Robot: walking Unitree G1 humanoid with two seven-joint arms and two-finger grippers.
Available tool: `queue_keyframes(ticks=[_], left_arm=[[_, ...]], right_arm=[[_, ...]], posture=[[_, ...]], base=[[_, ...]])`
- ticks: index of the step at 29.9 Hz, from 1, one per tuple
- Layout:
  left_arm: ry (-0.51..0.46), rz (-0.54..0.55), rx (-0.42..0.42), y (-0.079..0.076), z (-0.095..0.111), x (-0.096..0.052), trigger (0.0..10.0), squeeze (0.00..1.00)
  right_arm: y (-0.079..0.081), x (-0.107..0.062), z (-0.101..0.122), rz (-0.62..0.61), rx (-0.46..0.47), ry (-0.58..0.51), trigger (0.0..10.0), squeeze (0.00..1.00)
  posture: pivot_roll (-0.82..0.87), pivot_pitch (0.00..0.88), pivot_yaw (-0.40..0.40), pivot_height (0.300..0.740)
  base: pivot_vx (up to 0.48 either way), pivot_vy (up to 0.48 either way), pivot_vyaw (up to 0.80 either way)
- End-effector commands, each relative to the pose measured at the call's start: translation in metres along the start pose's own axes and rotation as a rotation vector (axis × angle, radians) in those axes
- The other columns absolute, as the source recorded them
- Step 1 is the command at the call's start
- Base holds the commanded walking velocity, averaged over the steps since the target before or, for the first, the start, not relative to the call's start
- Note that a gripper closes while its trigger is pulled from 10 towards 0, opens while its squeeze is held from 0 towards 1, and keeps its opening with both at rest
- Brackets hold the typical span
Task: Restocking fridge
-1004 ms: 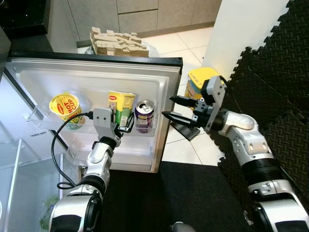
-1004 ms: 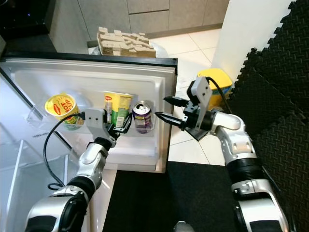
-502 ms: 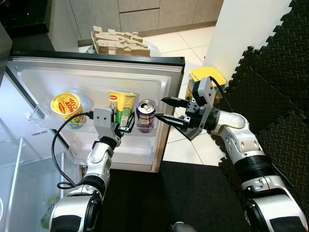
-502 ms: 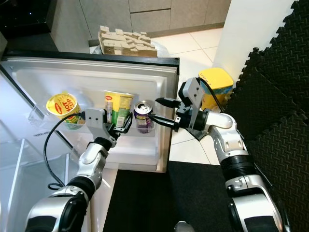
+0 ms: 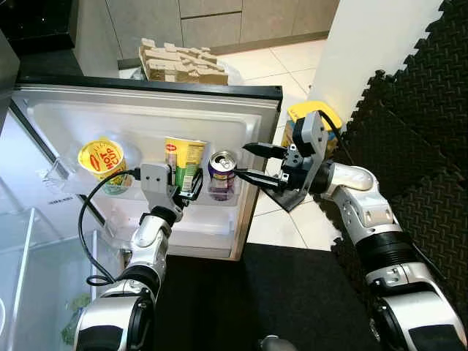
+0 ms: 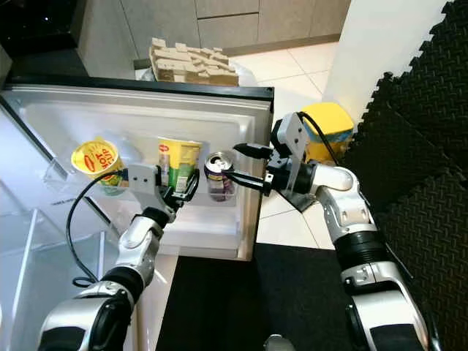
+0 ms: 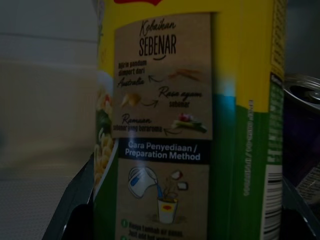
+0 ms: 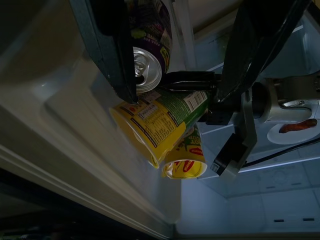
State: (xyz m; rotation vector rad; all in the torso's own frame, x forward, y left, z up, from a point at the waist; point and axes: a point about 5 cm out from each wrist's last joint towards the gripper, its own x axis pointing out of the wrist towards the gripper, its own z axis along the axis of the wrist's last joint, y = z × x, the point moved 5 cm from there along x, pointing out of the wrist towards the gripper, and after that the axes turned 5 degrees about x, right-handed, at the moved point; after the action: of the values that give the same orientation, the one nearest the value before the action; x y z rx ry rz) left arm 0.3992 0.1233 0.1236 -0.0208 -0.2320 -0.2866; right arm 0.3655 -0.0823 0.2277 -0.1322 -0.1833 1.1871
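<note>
Your left gripper (image 5: 191, 187) clamps the tall yellow-green noodle cup (image 5: 184, 162) on the fridge door shelf (image 5: 212, 207); your right gripper (image 5: 249, 162) sits spread beside the purple can (image 5: 221, 173).

You have the cup tilted between a round yellow noodle cup (image 5: 102, 161) on its left and the can just beside it on its right, all on the same shelf of the open fridge door (image 5: 146, 117). Your right gripper's black fingers (image 6: 246, 151) stand apart at the door's outer edge, tips near the can's top and side, holding nothing. A yellow container (image 5: 310, 115) stands on the tiled floor (image 5: 272, 227) behind that arm.
</note>
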Motion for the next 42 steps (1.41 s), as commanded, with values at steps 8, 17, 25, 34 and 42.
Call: queue_keyframes(ticks=[8,17,25,34,42], left_arm=[[-0.059,0.004,-0.035,0.007,0.010,-0.001,10.0,0.00],[-0.125,-0.006,-0.014,0.021,0.023,-0.004,10.0,0.00],[-0.148,-0.071,0.013,0.020,0.027,-0.010,10.0,0.00],[-0.146,-0.149,-0.021,0.027,0.021,-0.030,10.0,0.00],[-0.159,-0.269,-0.082,0.021,0.022,-0.044,10.0,0.00]], right_arm=[[0.005,-0.003,0.009,0.044,-0.031,-0.006,10.0,0.00],[0.008,-0.005,0.013,0.077,-0.041,0.001,10.0,0.00],[0.009,-0.007,0.024,0.113,-0.068,0.001,10.0,0.00],[0.018,-0.011,0.045,0.190,-0.115,-0.011,10.0,0.00],[0.031,-0.014,0.047,0.282,-0.126,0.020,10.0,0.00]], posture=[[-0.22,0.161,0.023,0.740],[-0.21,0.153,0.025,0.740],[-0.21,0.140,0.025,0.740],[-0.20,0.129,0.020,0.740],[-0.19,0.116,0.014,0.740]], base=[[0.000,0.000,0.00],[0.000,0.000,0.00],[0.000,0.000,0.00],[0.000,0.000,0.00],[0.000,0.000,0.00]])
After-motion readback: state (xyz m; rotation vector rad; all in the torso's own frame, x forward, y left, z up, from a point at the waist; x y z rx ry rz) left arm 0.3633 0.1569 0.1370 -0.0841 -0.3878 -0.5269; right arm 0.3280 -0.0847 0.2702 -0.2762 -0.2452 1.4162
